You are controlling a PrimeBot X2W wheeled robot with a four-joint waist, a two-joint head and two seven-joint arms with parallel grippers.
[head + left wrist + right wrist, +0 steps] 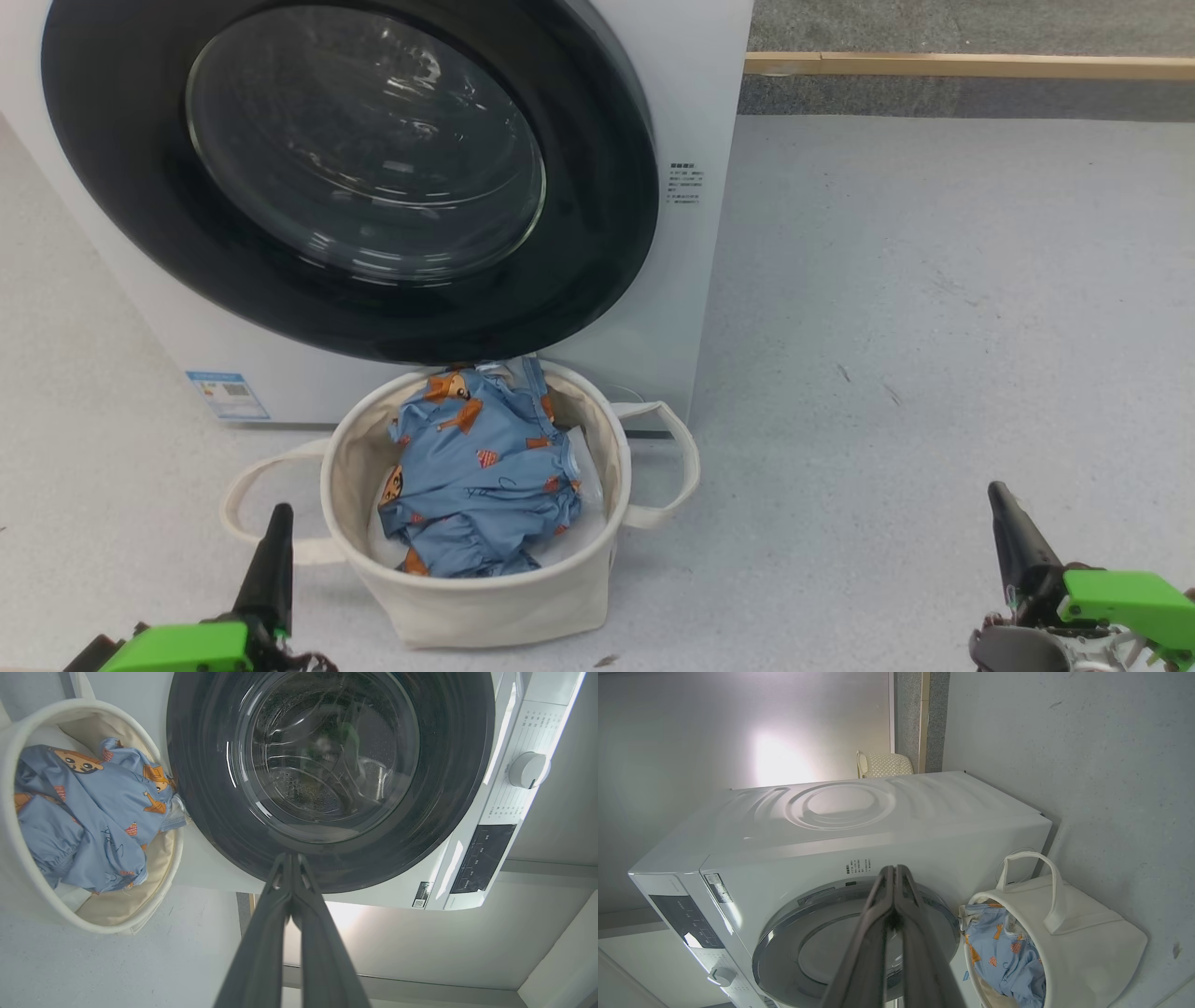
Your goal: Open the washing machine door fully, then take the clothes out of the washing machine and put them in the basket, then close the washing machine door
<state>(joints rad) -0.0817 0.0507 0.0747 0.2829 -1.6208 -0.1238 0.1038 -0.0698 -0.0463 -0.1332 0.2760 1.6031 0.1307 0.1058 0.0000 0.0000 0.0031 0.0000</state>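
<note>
While left gripper and right gripper stood clenched, empty, the light-blue printed clothes lay in the round cream canvas basket; the black-rimmed glass door looked shut, meriting one firm confirming press.

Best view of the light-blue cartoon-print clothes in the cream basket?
Head view: looks down on the light-blue clothes. Left wrist view shows most, sideways; right wrist view, partly hidden by the cream basket's wall.
</note>
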